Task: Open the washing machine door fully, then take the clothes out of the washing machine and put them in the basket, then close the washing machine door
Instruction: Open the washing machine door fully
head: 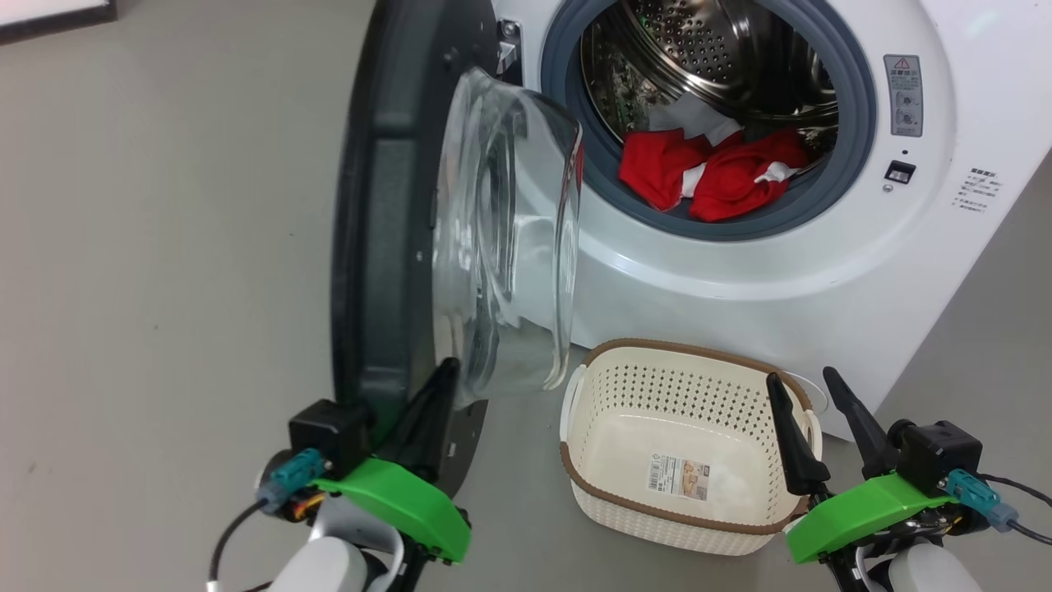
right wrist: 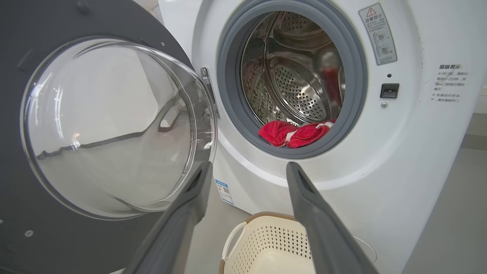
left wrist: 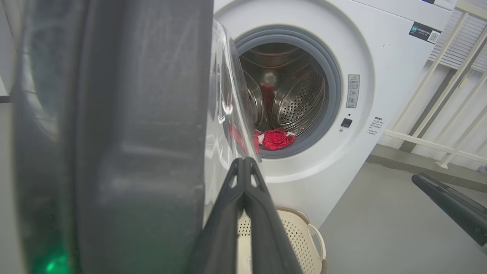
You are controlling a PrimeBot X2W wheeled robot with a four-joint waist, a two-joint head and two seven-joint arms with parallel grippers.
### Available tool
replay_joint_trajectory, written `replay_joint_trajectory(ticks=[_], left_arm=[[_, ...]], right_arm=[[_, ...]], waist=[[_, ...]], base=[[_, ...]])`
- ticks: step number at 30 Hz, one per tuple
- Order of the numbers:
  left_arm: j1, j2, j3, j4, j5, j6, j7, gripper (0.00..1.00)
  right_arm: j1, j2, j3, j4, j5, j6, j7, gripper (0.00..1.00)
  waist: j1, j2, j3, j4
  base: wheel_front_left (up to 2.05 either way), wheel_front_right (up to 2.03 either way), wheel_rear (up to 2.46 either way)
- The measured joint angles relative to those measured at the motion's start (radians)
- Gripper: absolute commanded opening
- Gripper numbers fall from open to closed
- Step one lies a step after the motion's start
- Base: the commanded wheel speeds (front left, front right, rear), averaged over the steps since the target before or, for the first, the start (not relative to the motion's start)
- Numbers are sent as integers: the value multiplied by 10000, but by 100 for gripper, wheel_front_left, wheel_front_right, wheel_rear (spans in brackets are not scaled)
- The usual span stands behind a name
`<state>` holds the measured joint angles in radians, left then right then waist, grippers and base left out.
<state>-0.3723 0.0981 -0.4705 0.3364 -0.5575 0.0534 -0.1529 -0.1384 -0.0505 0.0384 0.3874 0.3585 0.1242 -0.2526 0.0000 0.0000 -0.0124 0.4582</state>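
Observation:
The washing machine (head: 904,263) stands ahead with its door (head: 386,205) swung out to the left, edge-on to the head view, glass bowl (head: 509,247) bulging right. Red and white clothes (head: 715,173) lie at the drum's front lip, also seen as the clothes (right wrist: 293,135) and the clothes (left wrist: 276,139). The cream basket (head: 625,444) sits empty on the floor below the opening. My left gripper (head: 444,378) is shut with nothing in it, its tips close against the door's inner side by the bowl; I cannot tell if they touch. My right gripper (head: 801,378) stands open over the basket's right rim.
Grey floor spreads to the left of the door and right of the machine. A white railing (left wrist: 437,140) runs behind the machine's right side. A dark-framed board (head: 49,16) lies at the far left. One finger of my right gripper (left wrist: 452,209) shows low right in the left wrist view.

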Motion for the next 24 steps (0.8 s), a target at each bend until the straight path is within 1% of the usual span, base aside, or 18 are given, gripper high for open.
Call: replay_joint_trajectory(ticks=[2, 11, 15, 22, 24], left_arm=[[3, 121, 148, 8, 0, 146, -29, 0], [5, 337, 639, 2, -73, 694, -88, 0], [3, 470, 886, 90, -176, 794, -213, 0], [-36, 539, 1494, 493, -428, 813, -543, 0], [-38, 600, 1636, 640, -431, 890, -617, 0]], right_arm=[[33, 0, -25, 0, -50, 0, 0, 100], [92, -40, -46, -6, -115, 0, 0, 100], [92, -125, 17, -17, -115, 0, 0, 100], [89, -259, -61, -35, -113, 0, 0, 100], [83, -307, -100, -46, -115, 0, 0, 100]], waist=[[0, 0, 42, 34], [0, 0, 328, 248], [0, 0, 489, 344], [0, 0, 731, 453], [0, 0, 785, 470]], base=[[0, 0, 0], [0, 0, 0], [0, 0, 0], [0, 0, 0], [0, 0, 0]])
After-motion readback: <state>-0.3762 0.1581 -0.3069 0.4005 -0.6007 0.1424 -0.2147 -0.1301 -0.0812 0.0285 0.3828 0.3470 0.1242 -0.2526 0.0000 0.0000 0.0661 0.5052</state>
